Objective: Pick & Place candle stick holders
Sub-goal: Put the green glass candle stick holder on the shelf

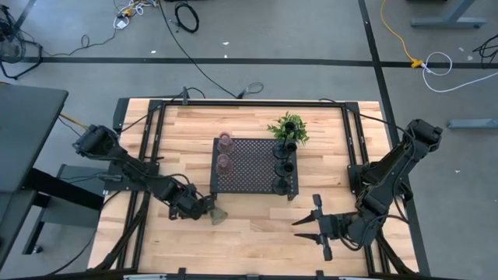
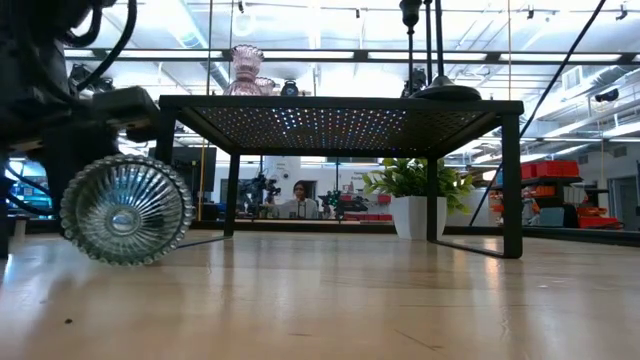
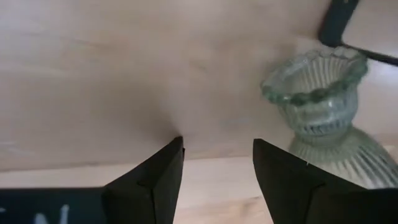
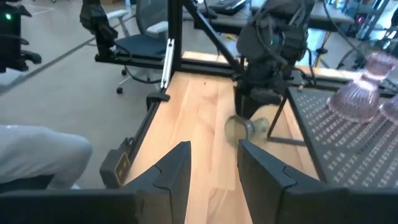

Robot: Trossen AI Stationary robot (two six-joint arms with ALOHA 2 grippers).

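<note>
High view puts the greenish glass holder (image 1: 219, 215) on its side on the wooden counter (image 1: 249, 241), just off the near left corner of the black perforated tray (image 1: 250, 165). The low view shows its ribbed round base (image 2: 126, 210) facing the camera, resting on the counter. The left gripper (image 1: 205, 208) lies just beside it; in the left wrist view the dark fingers (image 3: 157, 180) stand apart with bare wood between them, so the jaws are open and grip nothing, and the greenish holder (image 3: 323, 99) sits off to one side of them.

On the tray's left side stand 2 pinkish glass holders (image 1: 225, 141), the second (image 1: 223, 162) nearer the front edge. Along the tray's right side stand 3 black holders (image 1: 282, 166) in a row. A green leafy plant (image 1: 289, 127) sits at the tray's far right corner.

The right gripper (image 1: 314, 222) waits above the counter near the front right, well apart from the tray, its jaws open and empty. Its wrist view looks across the counter at the fallen holder (image 4: 244, 129) and the left arm (image 4: 267, 43) behind it.

A person (image 2: 299, 194) shows in the room beyond the counter.
</note>
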